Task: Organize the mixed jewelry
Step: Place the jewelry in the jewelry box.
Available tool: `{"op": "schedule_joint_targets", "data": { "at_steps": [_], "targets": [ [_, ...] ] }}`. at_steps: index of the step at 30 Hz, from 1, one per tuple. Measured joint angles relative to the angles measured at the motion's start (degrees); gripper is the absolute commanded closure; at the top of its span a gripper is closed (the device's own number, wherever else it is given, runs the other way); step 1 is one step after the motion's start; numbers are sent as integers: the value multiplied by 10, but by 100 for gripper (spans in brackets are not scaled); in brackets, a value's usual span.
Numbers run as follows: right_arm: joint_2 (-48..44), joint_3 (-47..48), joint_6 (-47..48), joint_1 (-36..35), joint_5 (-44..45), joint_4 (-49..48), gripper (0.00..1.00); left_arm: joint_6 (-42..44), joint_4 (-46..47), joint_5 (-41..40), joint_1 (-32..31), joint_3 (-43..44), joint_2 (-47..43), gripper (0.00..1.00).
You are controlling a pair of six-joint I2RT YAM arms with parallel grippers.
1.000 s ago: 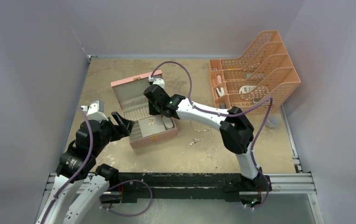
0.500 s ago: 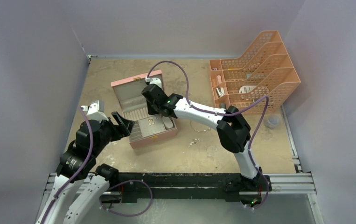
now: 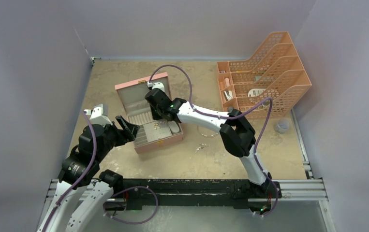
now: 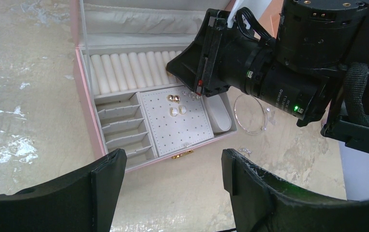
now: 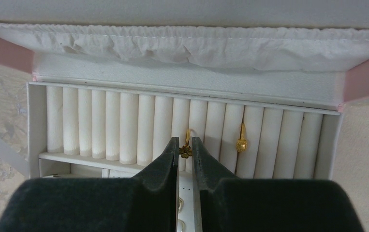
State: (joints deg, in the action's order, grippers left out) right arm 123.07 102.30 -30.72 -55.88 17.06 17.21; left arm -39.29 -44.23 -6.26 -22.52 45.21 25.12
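Note:
A pink jewelry box (image 3: pixel 159 143) lies open, its ring rolls at the back. My right gripper (image 5: pixel 185 145) reaches over those rolls, shut on a gold clover ring (image 5: pixel 186 151) whose band sits in a slot between two rolls. A second gold ring (image 5: pixel 241 144) is tucked three slots to the right. Small gold pieces (image 4: pixel 174 98) rest on the perforated pad. A thin wire hoop (image 4: pixel 235 116) and a silvery chain-like piece (image 4: pixel 244 151) lie on the table right of the box. My left gripper (image 4: pixel 172 157) hovers open by the box's front left corner, holding nothing.
An orange mesh file rack (image 3: pixel 269 72) with stationery bits stands at the back right. A small clear cup (image 3: pixel 282 126) sits near the right wall. Grey walls close in the table on three sides. The right arm's purple cable (image 3: pixel 187 77) arches over the box.
My right gripper has moved slightly down, over the ring rolls. The left arm has stayed still.

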Motion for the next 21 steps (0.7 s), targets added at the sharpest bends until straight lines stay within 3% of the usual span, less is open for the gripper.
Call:
{"op": "schedule_joint_targets", "data": {
  "at_steps": [21],
  "targets": [
    [8,-1,44,1,-2,-24,88,0,0,0,0,0,7,28]
  ]
}}
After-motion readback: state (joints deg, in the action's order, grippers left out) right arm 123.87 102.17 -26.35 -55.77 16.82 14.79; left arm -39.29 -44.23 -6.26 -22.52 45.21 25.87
